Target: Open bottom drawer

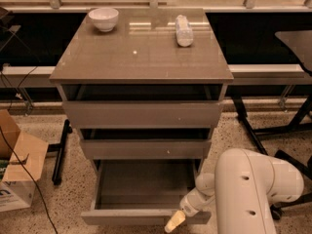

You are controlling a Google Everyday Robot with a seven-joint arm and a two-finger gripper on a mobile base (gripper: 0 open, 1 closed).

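**Bottom drawer well out, gripper at its front edge**

The drawer (141,217) was the lowest of three on the cabinet (141,57). It stood pulled well forward, with its bare inside floor in view and its front far out past the two fronts above. Both upper drawers sat in, each with a dark gap over it.

The gripper (174,222) was low at the right part of the drawer front, its pale tip at or on the top lip. Contact looked likely but was not certain. Whether it was open or closed could not be told. The white arm (253,194) bulked just right of the drawer, near its right front corner.

Judgement: the task looked mostly done, with little travel left. To finish well, the pull should run straight out along the runners and stay level. Because the gripper was off-centre to the right, any sideways drag could rack the drawer and jam it. The tip should hook low behind the lip so it does not slip off upward. The pull should ease before the runners end, and the arm should keep clear of the drawer's corner.

A bowl (103,18) and a bottle (184,23) on top would shift if the cabinet got jerked. A box (17,174) sat on the floor at left, well apart.
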